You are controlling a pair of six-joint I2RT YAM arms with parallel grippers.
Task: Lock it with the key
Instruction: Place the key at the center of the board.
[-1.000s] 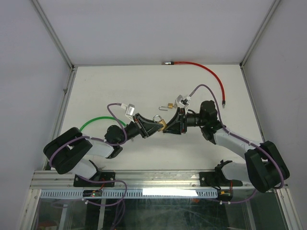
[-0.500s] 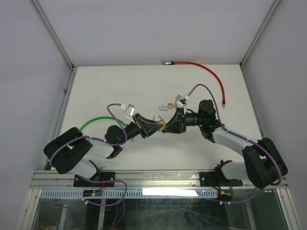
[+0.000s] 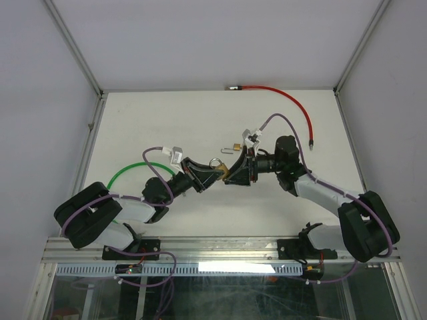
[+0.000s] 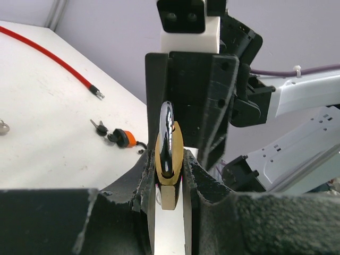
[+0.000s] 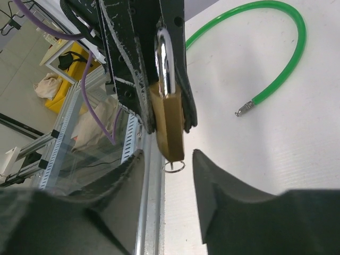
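brass padlock clamped in left pincer, right pincer spread apart at its lower end

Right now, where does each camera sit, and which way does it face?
Top camera: above and behind the bases, looking down on the table; both arms show whole, the left gripper and the right gripper meeting mid-table.
Left wrist: looks along its own fingers at the padlock they clamp, with the right gripper beyond.
Right wrist: looks past its own spread fingers at the same padlock, with the left gripper behind it.
Shared: both wrist views show the padlock from opposite sides; the top and left wrist views share the red cable.
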